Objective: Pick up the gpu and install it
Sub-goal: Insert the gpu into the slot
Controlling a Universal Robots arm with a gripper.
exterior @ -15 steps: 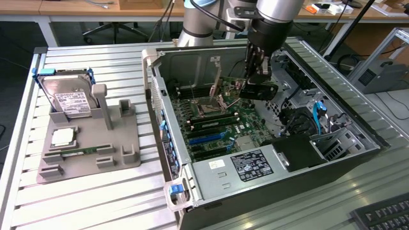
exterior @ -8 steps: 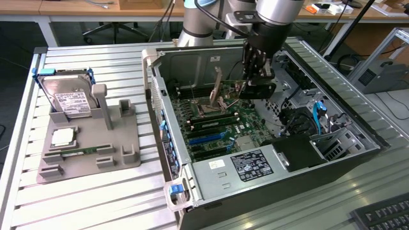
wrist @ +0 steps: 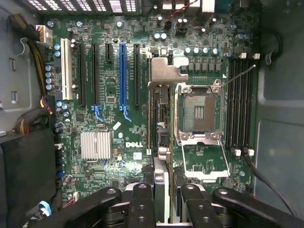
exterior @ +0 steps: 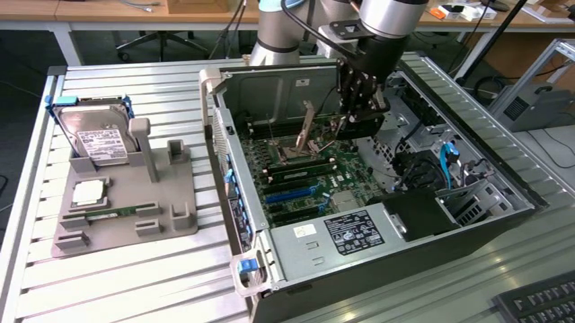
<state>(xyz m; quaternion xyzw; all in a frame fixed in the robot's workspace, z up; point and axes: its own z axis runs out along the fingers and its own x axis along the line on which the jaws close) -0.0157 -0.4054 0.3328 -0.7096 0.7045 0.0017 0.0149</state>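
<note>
Gpu point(wrist: 160, 142), a thin green circuit card with a silver metal end bracket, sits edge-on between the two black fingers point(wrist: 142, 199) of the pincer point(wrist: 165, 190), which is partly closed and clamped on it.

At the exterior view's left, a grey moulded holder point(exterior: 171, 222) on the slatted metal table point(exterior: 126, 276) carries a boxy silver hard drive point(exterior: 97, 145). To the right lies the open black computer case point(exterior: 503, 195), with the pincer point(exterior: 359, 111) lowered into it and the gpu point(exterior: 352, 126) hanging above the green motherboard point(exterior: 301, 185).

The wrist view adds what that angle hides. The card's long axis runs parallel to the long black expansion slots point(wrist: 95, 73), and its bracket end is farthest from the pincer. It hovers between the last slot point(wrist: 137, 73) and the open silver processor socket point(wrist: 198, 112), and whether it touches the board I cannot tell.
</note>
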